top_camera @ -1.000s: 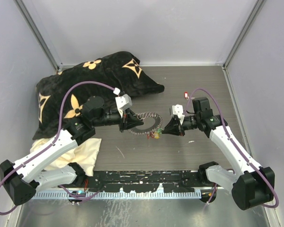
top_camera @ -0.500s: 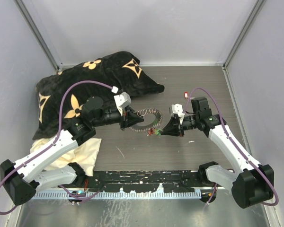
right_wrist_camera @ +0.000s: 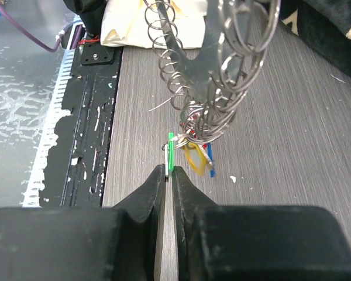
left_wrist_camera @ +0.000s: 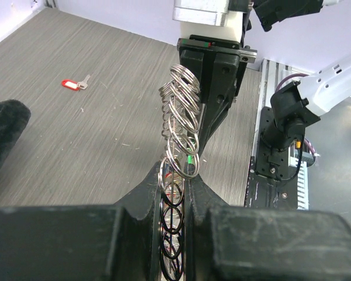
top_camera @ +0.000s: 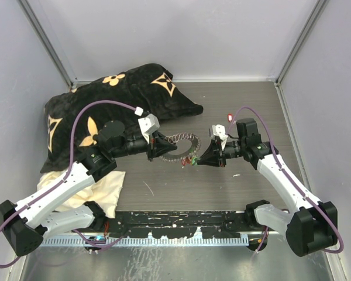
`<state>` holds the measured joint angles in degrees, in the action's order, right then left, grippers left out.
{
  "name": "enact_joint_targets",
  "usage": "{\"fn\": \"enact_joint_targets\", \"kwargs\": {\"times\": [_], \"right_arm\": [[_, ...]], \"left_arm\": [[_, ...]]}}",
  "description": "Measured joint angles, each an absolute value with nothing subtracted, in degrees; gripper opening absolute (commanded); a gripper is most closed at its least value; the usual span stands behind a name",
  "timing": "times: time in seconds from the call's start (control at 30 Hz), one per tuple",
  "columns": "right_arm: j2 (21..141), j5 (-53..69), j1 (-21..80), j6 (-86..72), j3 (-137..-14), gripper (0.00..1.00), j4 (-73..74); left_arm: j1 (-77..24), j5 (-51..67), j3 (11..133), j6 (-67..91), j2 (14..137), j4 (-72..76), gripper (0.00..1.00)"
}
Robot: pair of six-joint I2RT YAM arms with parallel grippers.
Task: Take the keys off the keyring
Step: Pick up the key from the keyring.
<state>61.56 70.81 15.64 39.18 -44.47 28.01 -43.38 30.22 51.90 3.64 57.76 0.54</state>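
Observation:
The keyring (top_camera: 181, 142) is a silvery wire coil held in an arc above the table between my two grippers. My left gripper (top_camera: 164, 148) is shut on its left end; in the left wrist view the coil (left_wrist_camera: 179, 114) rises out of the closed gripper (left_wrist_camera: 176, 177). Several keys (top_camera: 191, 161) hang bunched at the coil's low right end. My right gripper (top_camera: 200, 159) is shut on the green key (right_wrist_camera: 171, 153), its tips (right_wrist_camera: 170, 172) pinching the green head. Yellow (right_wrist_camera: 195, 159) and blue (right_wrist_camera: 210, 163) heads hang beside it under the coil (right_wrist_camera: 222, 76).
A loose red-headed key (top_camera: 229, 116) lies on the table behind the right arm, also visible in the left wrist view (left_wrist_camera: 74, 85). A black pillow with gold flowers (top_camera: 105, 99) fills the back left. A cream cloth (top_camera: 108, 187) lies front left. A black rail (top_camera: 181, 222) runs along the front edge.
Both grippers have shifted slightly, carrying the coil and the hanging keys with them. Both grips are unchanged.

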Motion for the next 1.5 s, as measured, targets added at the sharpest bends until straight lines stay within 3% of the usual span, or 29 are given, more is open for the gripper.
{"fn": "enact_joint_targets", "kwargs": {"times": [0.33, 0.8, 1.37, 1.5], "right_arm": [[61.56, 72.12, 15.64, 30.13, -42.13, 0.26, 19.33], [61.56, 74.17, 15.64, 17.74, -38.39, 0.32, 6.96], [61.56, 74.61, 15.64, 5.65, -35.66, 0.25, -4.93], [61.56, 74.98, 15.64, 4.34, -35.66, 0.18, -6.15]], "left_arm": [[-43.40, 30.20, 51.59, 5.19, 56.95, 2.33, 0.00], [-43.97, 30.20, 51.59, 5.72, 56.82, 3.22, 0.00], [-44.23, 30.15, 51.51, 7.16, 56.88, 5.17, 0.00], [-44.25, 30.00, 51.37, 7.31, 56.88, 5.82, 0.00]]}}
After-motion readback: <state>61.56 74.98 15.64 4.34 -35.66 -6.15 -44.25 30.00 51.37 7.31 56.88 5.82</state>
